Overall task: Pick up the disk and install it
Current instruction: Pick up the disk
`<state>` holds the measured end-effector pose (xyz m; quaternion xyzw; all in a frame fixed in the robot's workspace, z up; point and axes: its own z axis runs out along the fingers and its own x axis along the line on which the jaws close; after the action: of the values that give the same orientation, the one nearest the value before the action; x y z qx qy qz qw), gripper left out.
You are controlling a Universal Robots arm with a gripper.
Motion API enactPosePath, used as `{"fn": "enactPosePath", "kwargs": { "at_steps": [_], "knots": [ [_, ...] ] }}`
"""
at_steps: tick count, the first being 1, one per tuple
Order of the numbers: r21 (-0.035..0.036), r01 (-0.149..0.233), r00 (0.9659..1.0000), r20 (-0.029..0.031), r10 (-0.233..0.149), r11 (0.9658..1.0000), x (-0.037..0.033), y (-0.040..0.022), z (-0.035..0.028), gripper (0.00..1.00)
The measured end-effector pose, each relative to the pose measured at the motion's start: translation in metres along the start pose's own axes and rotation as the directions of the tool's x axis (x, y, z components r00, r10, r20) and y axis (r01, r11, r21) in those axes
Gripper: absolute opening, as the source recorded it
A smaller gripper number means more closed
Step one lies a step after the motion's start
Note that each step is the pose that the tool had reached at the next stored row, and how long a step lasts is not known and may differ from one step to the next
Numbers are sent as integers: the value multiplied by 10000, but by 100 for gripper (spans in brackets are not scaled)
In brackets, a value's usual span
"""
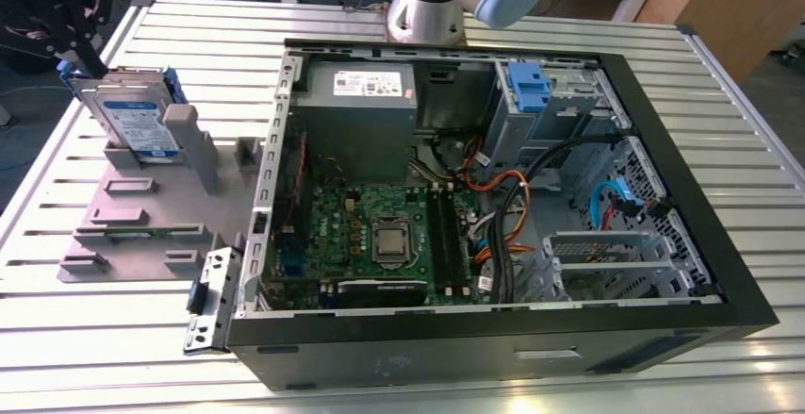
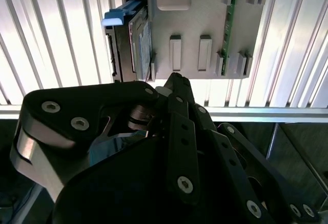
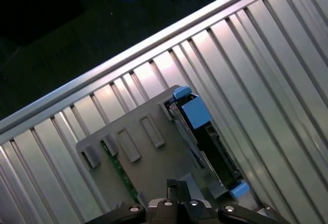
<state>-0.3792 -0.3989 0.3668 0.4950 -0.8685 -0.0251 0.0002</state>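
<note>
Disk (image 1: 136,117): one, upright in the stand (image 1: 126,216), tabletop (image 1: 202,27) corner, exterior view's left.
Computer case (image 1: 503,343): one, open, circuit board (image 1: 365,211) inside.
Gripper (image 3: 174,185): jaws together, empty, above stand.

Robotics lab, ribbed aluminium bench (image 1: 730,103), opened computer case (image 1: 503,350), robot arm base (image 1: 425,13)

The gripper (image 2: 174,80) looks like matt black metal, its links dotted with bright steel screw heads. Just beyond the fingertips (image 2: 177,86), the stand (image 2: 205,24) is dull grey plastic, smooth with no shine. To one side of the fingertips, at the stand's edge, the disk (image 2: 134,39) has a dark metal body and slightly glossy blue plastic rails. Its label (image 1: 141,126) looks like smooth paper. The table (image 2: 61,29) beneath is ribbed aluminium, gleaming white in the light.
</note>
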Motion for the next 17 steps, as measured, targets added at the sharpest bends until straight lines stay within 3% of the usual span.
{"fn": "enactPosePath", "kwargs": {
  "at_steps": [17],
  "knots": [
    [-13, 514, 9987, -22, -514, 9987, 0, 0, 0, 11]
  ]
}}
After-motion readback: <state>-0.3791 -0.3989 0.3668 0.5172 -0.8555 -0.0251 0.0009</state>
